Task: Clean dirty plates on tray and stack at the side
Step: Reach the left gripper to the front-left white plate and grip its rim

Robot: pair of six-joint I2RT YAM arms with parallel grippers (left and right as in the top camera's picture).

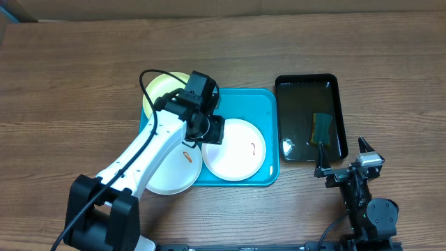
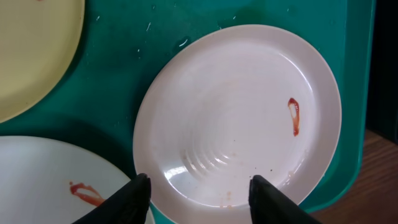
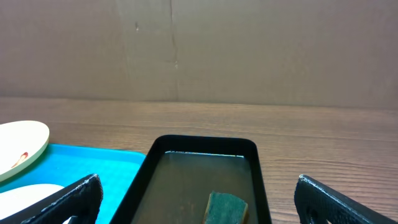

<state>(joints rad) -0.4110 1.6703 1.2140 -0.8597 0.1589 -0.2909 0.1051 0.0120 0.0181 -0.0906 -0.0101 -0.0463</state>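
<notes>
Left gripper point(image 2: 199, 182) has its fingers half open and empty, straddling the near rim of the smeared white plate point(image 2: 236, 118) at the turquoise tray's point(image 2: 186, 37) right end. Right gripper point(image 3: 198, 186), right of the tray, gapes empty too, facing the sponge point(image 3: 227, 206). This looks like the grasp step, and the next move is to pinch that rim squarely.

Overhead: left arm point(image 1: 150, 157) reaches from the lower-left base diagonally up to frame centre. The left claw point(image 1: 212, 132) points down, its fingers point(image 2: 138, 198) parted at the wrist view's bottom edge. The right arm point(image 1: 362, 202) is folded at lower right. The right claw point(image 1: 341, 159) is spread wide.
</notes>
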